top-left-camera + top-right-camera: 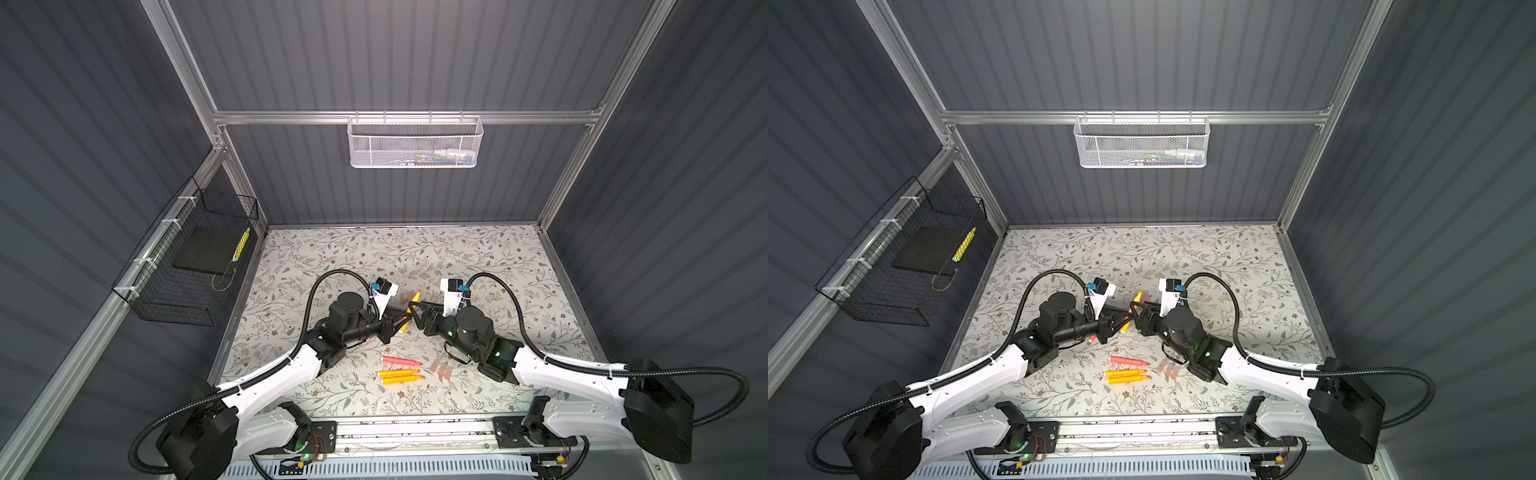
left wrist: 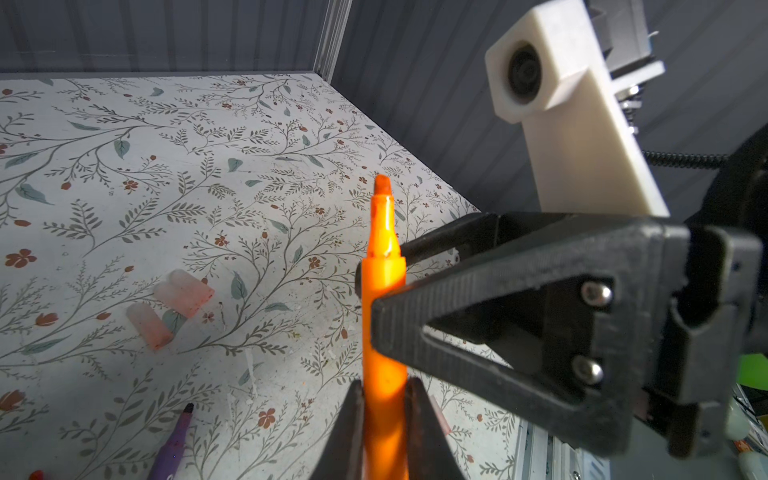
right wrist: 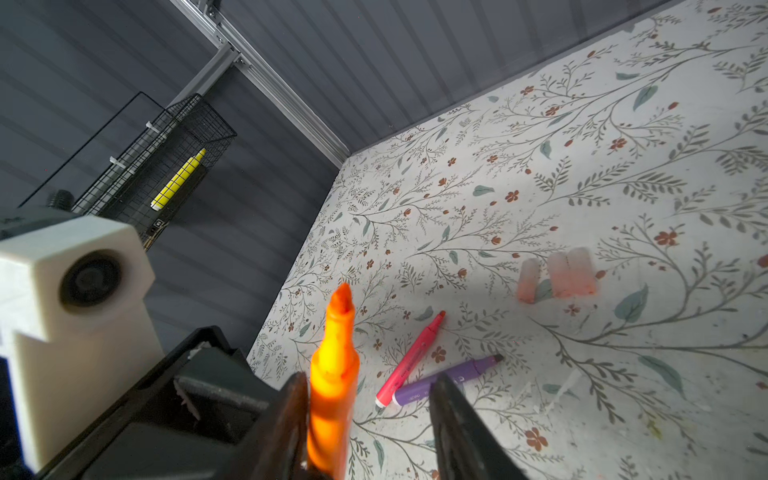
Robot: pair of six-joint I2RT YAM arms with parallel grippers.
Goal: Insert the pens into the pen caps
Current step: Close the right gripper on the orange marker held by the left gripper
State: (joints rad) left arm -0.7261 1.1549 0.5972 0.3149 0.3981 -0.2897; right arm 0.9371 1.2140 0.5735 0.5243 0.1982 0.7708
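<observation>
An orange pen stands tip-up above the table's middle, with my left gripper shut on its lower barrel. My right gripper straddles the same pen higher up. It is open: one finger touches the barrel and the other stands well apart. In both top views the two grippers meet at this pen. A pink pen and two orange pens lie near the front. Beside them sit translucent pinkish pen caps. More caps lie behind the held pen.
A pink pen and a purple pen lie on the floral tabletop below the grippers. A black wire basket hangs on the left wall, a white mesh basket on the back wall.
</observation>
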